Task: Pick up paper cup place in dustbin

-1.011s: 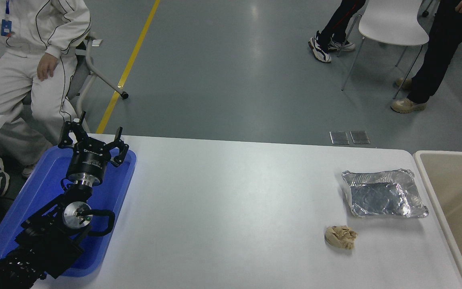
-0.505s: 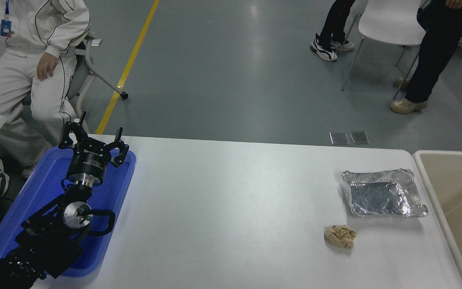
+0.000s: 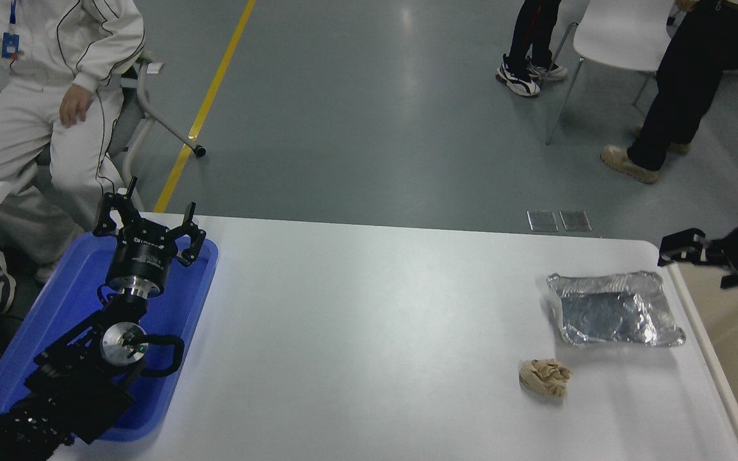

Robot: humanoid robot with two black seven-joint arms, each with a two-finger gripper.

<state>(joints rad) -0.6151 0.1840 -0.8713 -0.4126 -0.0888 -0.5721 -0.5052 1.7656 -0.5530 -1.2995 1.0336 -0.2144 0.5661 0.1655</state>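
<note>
So, starting at my fingers: my left gripper (image 3: 148,225) is parked at the lower left of the frame, its black fingers (image 3: 107,214) spread wide with nothing between them, hanging over the far end of the blue tray (image 3: 71,301). As far as I can see past my own arm, that tray has nothing in it, just smooth glossy plastic with rounded corners.

My right gripper (image 3: 683,246) pokes in from the right edge, blurry, above the far left corner of the dustbin (image 3: 737,333). Honestly I can't tell how its fingers stand from this shot.

The dustbin is the big cream-beige tub at the lower right, thick pale rim; the part of its inside that shows looks bare. No paper cup shows anywhere in the frame, so I can't say where it is.

Versus half a second ago: back then only a small black sliver of my right arm showed over the bin, lower at the right edge; now it's higher and further into the picture. My left arm hasn't budged.

On the white table (image 3: 369,333), just left of the bin, sits a crinkled silver foil tray (image 3: 612,310), shallow and empty, and near its lower left a crumpled tan paper wad (image 3: 545,376). A person in a white suit (image 3: 55,96) sits at the upper left.
</note>
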